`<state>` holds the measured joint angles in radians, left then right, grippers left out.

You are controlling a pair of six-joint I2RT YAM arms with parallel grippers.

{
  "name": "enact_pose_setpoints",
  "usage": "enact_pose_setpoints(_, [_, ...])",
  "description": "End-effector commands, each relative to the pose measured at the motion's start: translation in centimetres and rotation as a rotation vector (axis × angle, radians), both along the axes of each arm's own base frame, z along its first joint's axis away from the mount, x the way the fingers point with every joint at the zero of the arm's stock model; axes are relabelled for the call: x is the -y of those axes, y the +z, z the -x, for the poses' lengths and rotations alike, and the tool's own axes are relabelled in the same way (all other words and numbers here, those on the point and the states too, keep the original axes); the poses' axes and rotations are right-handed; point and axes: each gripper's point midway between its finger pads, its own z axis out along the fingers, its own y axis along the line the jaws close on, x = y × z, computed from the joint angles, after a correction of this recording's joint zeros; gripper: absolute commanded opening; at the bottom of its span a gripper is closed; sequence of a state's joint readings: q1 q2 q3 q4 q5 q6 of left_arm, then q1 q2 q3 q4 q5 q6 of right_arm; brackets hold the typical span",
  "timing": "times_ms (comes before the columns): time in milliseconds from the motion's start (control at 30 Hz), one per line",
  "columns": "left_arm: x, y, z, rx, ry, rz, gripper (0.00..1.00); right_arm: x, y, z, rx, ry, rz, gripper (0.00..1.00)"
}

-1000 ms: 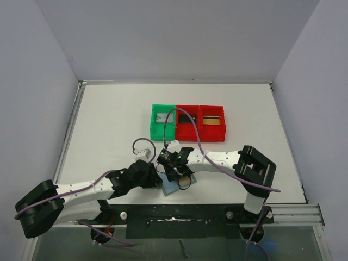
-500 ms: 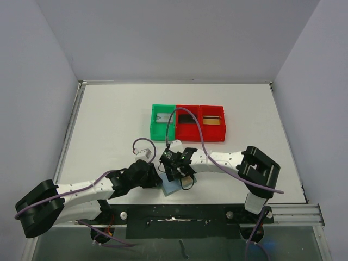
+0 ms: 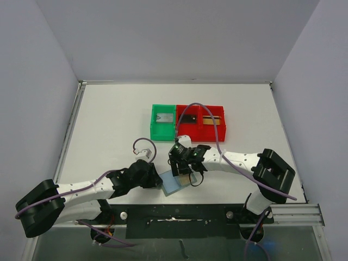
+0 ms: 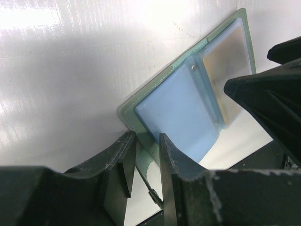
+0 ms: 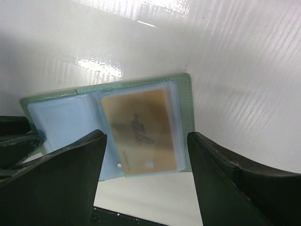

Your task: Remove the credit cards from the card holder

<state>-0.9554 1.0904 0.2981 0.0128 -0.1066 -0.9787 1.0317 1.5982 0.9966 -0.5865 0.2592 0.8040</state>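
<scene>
The card holder (image 3: 174,185) lies open near the table's front edge. In the left wrist view it (image 4: 178,113) shows a pale blue sleeve panel and a gold-tan credit card (image 4: 229,70) in the far clear sleeve. My left gripper (image 4: 143,141) is shut on the holder's near green edge, with the strap tab between the jaws; in the top view it (image 3: 157,178) is at the holder's left side. My right gripper (image 5: 146,141) is wide open and empty, hovering over the gold card (image 5: 141,129); in the top view it (image 3: 185,169) is above the holder's right half.
A green bin (image 3: 163,123) holding a grey card and two red bins (image 3: 200,124), one with a dark card and one with a gold card, stand in a row behind the grippers. The table's front rail (image 3: 217,209) is just below the holder.
My right gripper and arm have shifted to the right, uncovering more of the open holder. The left gripper has kept its grip and place.
</scene>
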Motion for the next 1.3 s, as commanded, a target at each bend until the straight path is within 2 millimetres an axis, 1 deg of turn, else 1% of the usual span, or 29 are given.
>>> enact_pose_setpoints(0, [1.9,2.6,-1.4,0.063,-0.015,0.074,0.25,-1.2,0.3,-0.1,-0.003,0.020,-0.084,0.69])
enact_pose_setpoints(200, [2.0,2.6,-1.3,0.059,-0.020,0.074,0.24,-1.4,-1.4,0.3,-0.041,0.019,-0.073,0.64])
enact_pose_setpoints(300, [2.0,2.6,-1.3,0.059,-0.022,0.072,0.24,-1.2,-1.6,0.3,-0.042,0.013,-0.053,0.56])
enact_pose_setpoints(467, [2.0,2.6,-1.3,0.059,-0.022,0.071,0.24,-0.9,-1.0,0.1,-0.020,0.005,-0.019,0.47])
enact_pose_setpoints(633, [2.2,2.6,-1.3,0.056,-0.028,0.070,0.24,-1.7,-0.3,0.3,-0.021,0.025,-0.059,0.45])
enact_pose_setpoints(767, [2.2,2.7,-1.4,0.060,-0.027,0.070,0.24,-2.0,0.6,0.2,-0.008,0.025,-0.081,0.41])
enact_pose_setpoints(933, [2.2,2.8,-1.5,0.064,-0.026,0.072,0.24,-2.1,1.8,0.5,0.009,0.029,-0.101,0.40])
enact_pose_setpoints(1033, [2.2,2.7,-1.5,0.063,-0.026,0.072,0.24,-2.5,2.4,0.8,0.012,0.041,-0.133,0.39])
enact_pose_setpoints(1267, [2.2,2.8,-1.5,0.065,-0.025,0.073,0.24,-3.1,3.0,1.3,0.010,0.061,-0.162,0.36])
